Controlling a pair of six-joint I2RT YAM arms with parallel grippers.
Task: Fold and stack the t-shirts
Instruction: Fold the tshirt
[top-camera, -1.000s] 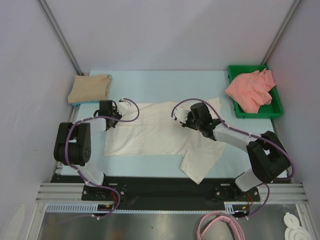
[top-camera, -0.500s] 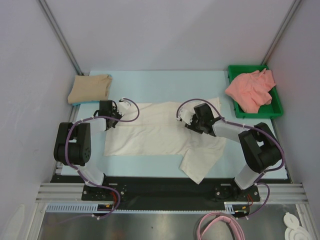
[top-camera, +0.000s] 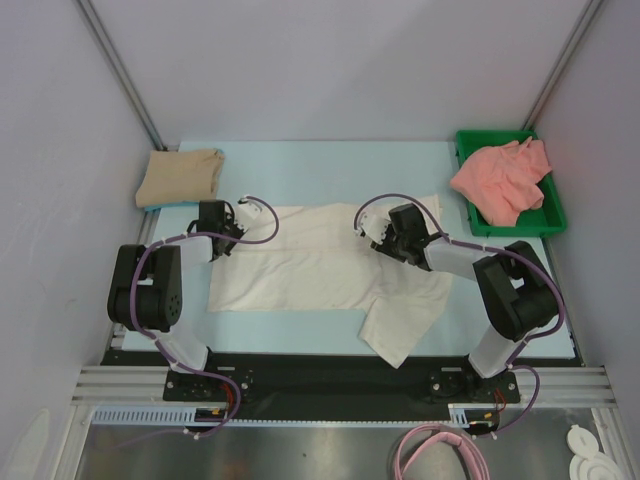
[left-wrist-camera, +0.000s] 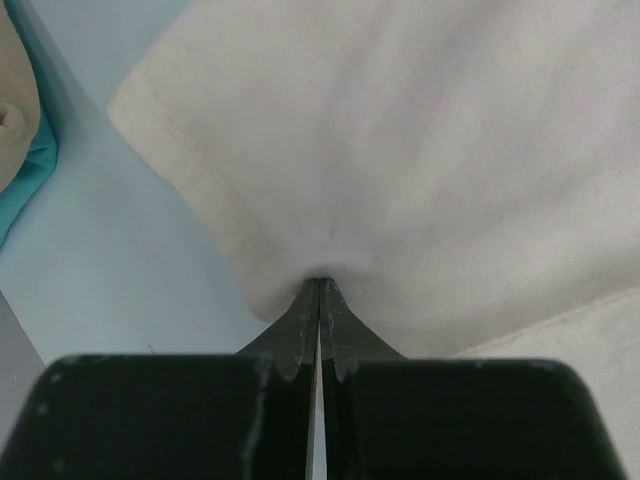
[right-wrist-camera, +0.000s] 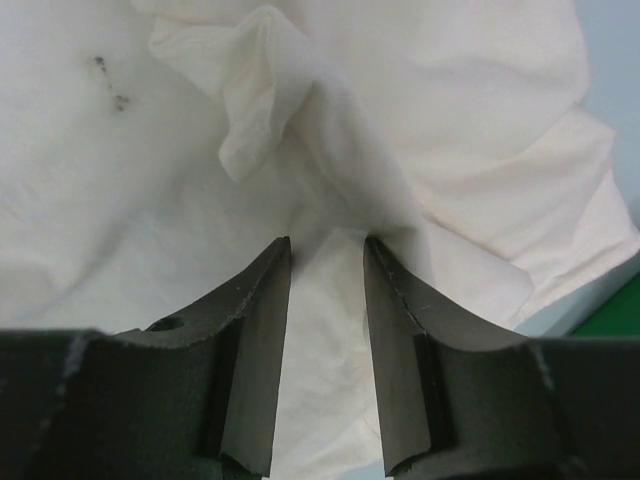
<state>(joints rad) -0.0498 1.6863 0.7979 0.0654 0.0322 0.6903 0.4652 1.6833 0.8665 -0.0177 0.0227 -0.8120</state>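
Cream-white shirt (top-camera: 300, 270) lies spread at the middle of the table (top-camera: 330, 170) in the top view, one sleeve trailing toward 5 o'clock. Tan shirt (top-camera: 182, 177) sits folded at 10 o'clock, salmon-pink shirt (top-camera: 500, 180) heaped in the green tray (top-camera: 512, 229) at 2 o'clock. Left tool (top-camera: 214, 232) is on the cream shirt's 9 o'clock edge, right tool (top-camera: 384, 236) near its 2 o'clock corner. Left wrist view: left tool clenched on a pinch of cream hem. Right wrist view: right tool jaws apart, grasping nothing, with a raised cream wrinkle just ahead at 12 o'clock.

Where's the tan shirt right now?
Top view: tan shirt lies folded at the table's far-left corner, left of and apart from the spread cream shirt.
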